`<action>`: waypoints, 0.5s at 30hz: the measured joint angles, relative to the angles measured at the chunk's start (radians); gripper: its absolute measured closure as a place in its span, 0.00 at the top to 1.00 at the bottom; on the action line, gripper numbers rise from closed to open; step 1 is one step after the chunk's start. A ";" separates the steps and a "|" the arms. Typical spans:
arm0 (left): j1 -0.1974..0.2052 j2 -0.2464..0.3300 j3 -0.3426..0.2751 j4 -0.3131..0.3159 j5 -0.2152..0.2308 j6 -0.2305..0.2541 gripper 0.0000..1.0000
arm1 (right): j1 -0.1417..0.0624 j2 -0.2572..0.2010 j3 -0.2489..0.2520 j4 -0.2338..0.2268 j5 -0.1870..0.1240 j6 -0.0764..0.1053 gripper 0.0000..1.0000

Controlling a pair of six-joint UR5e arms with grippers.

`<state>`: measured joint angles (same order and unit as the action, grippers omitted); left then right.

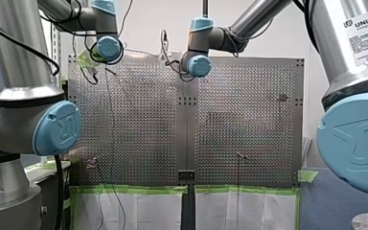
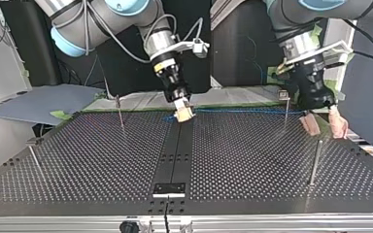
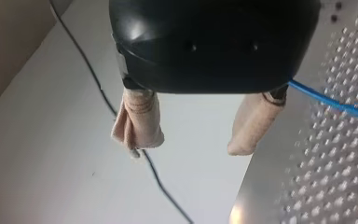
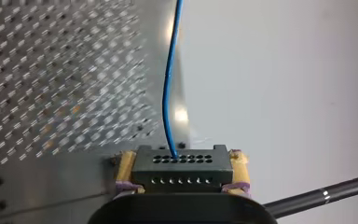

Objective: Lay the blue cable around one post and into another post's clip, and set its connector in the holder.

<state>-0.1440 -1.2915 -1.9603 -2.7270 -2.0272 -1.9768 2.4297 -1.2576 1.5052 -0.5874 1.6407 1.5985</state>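
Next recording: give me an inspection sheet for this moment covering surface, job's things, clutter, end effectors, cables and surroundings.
Surface: perforated table with thin posts standing on it.
Job's things: connector gripped; blue cable leads from it along the table's far edge in the top view; its routing at the posts cannot be told; black plate, likely the holder, holds nothing.
Clutter: nothing seen.
End effectors: right end effector shut on the connector, yellow pads; left end effector open, beige pads, holding nothing.
Cables: thin black wire beneath the left end effector, off the table.
Surroundings: green tape along the table edge; grey sheet.
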 joint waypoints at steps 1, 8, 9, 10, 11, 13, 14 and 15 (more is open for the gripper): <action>0.008 -0.004 0.004 0.000 0.002 -0.001 1.00 | 0.002 0.000 -0.006 0.000 -0.002 0.000 0.00; 0.080 -0.022 0.028 0.010 0.054 -0.047 1.00 | 0.011 0.006 -0.024 -0.005 -0.016 0.002 0.00; 0.088 -0.023 0.031 0.013 0.061 -0.053 1.00 | 0.011 0.007 -0.025 -0.007 -0.018 0.002 0.00; 0.095 -0.025 0.035 0.014 0.068 -0.059 1.00 | 0.011 0.007 -0.026 -0.008 -0.019 0.002 0.00; 0.102 -0.029 0.040 0.016 0.078 -0.067 1.00 | 0.012 0.008 -0.027 -0.009 -0.020 0.002 0.00; 0.112 -0.037 0.050 0.017 0.091 -0.077 1.00 | 0.013 0.009 -0.033 -0.009 -0.022 0.002 0.00; 0.117 -0.045 0.057 0.017 0.099 -0.084 1.00 | 0.013 0.009 -0.035 -0.008 -0.023 0.002 0.00; 0.121 -0.051 0.063 0.015 0.106 -0.090 1.00 | 0.013 0.010 -0.038 -0.007 -0.023 0.002 0.00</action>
<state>-0.0230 -1.3429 -1.8971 -2.7117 -1.9216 -2.0672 2.4425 -1.2480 1.4668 -0.5944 1.6176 1.6002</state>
